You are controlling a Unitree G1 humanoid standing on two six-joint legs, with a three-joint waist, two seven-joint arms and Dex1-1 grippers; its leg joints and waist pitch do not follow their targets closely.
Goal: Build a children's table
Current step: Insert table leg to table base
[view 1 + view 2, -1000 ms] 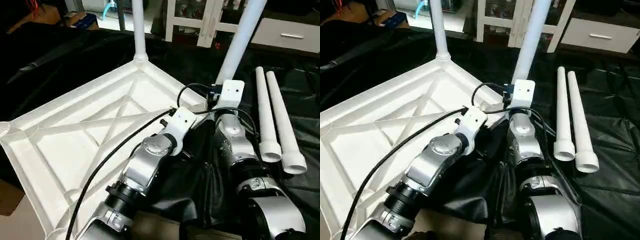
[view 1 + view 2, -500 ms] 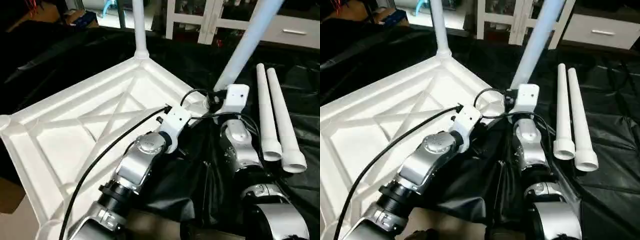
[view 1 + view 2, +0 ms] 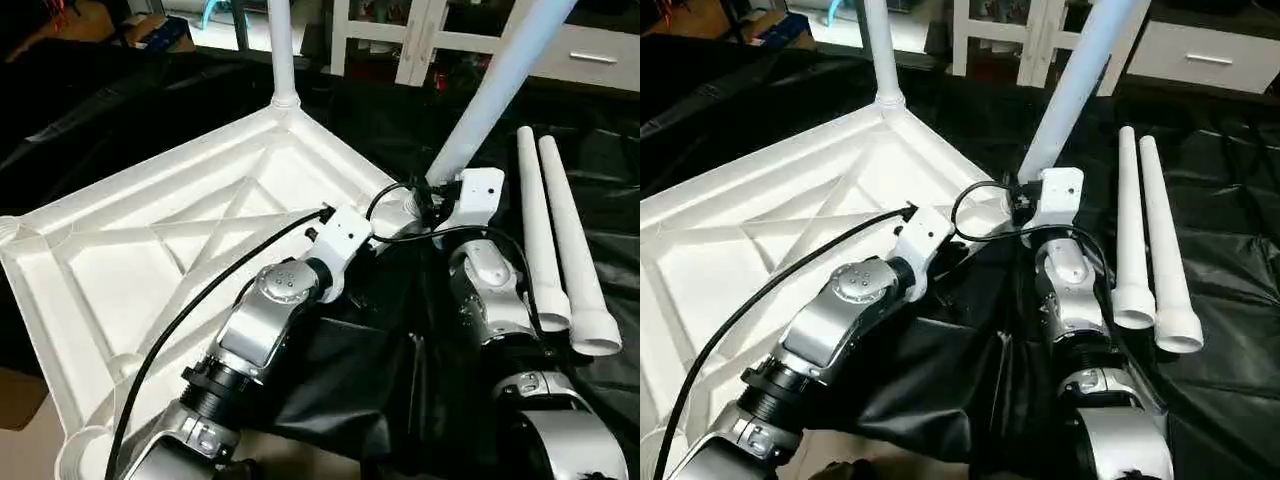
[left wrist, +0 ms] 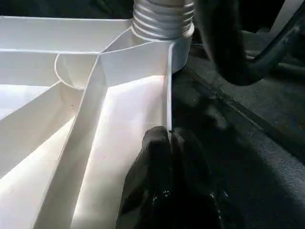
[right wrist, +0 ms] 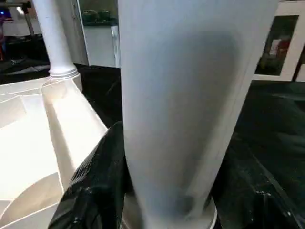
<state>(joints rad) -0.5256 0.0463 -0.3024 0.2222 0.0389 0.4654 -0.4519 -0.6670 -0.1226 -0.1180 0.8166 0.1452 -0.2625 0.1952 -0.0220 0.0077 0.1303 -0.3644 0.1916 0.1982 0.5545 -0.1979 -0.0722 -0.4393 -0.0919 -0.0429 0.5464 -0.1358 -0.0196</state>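
Note:
The children's table lies upside down: a white tabletop [image 3: 170,240] with X ribs facing up. One white leg [image 3: 283,50] stands upright in the far corner socket. A second leg [image 3: 490,90] leans to the right out of the near right corner socket [image 4: 162,24]. My right gripper [image 5: 167,191] is shut on this leg just above the socket, a black finger [image 5: 95,181] on each side of the tube. My left gripper [image 4: 164,138] is shut on the tabletop's thin rim wall [image 4: 167,86], close to that same corner.
Two loose white legs [image 3: 555,230] lie side by side on the black cloth [image 3: 610,180] to the right of my right arm. White furniture [image 3: 590,60] stands beyond the work table's far edge. Bunched black cloth lies under my forearms.
The head view has shifted a little. The leg in my right gripper leans somewhat further right than a second ago. Both grips are unchanged.

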